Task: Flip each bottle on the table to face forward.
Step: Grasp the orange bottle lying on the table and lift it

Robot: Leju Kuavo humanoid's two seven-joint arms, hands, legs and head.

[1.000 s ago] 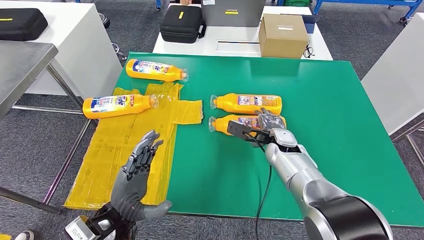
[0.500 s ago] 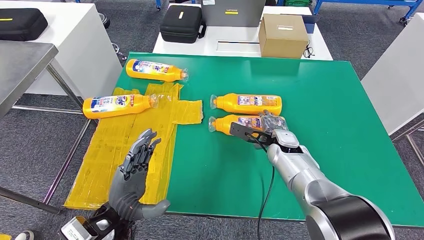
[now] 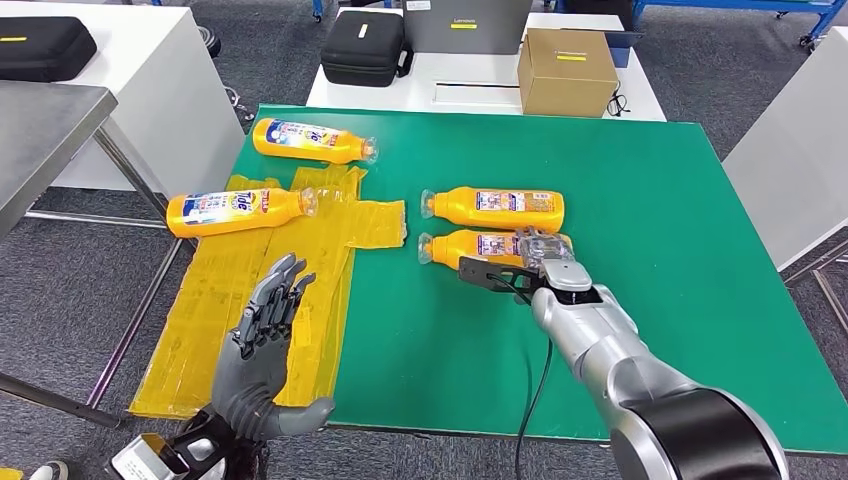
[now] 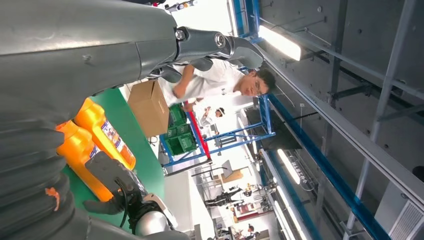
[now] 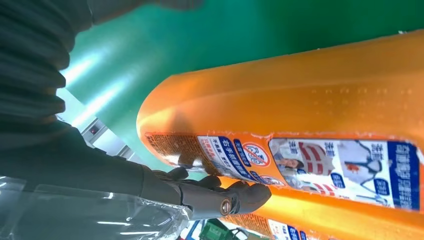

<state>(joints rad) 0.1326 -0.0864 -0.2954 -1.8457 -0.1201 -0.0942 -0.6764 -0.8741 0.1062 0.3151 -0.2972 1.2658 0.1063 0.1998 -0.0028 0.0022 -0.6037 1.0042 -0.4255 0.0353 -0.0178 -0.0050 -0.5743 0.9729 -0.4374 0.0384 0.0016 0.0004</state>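
— Where the right hand (image 3: 540, 258) reaches over the green table (image 3: 690, 260), is it gripping the near bottle (image 3: 478, 243)?
— Fingers (image 5: 215, 192) touch its base, under the label; a firm grip, I can't tell.
— And the left hand (image 3: 268, 335)?
— Spread, holding nothing, over the yellow sheet (image 3: 235, 300), well apart from the bottles.
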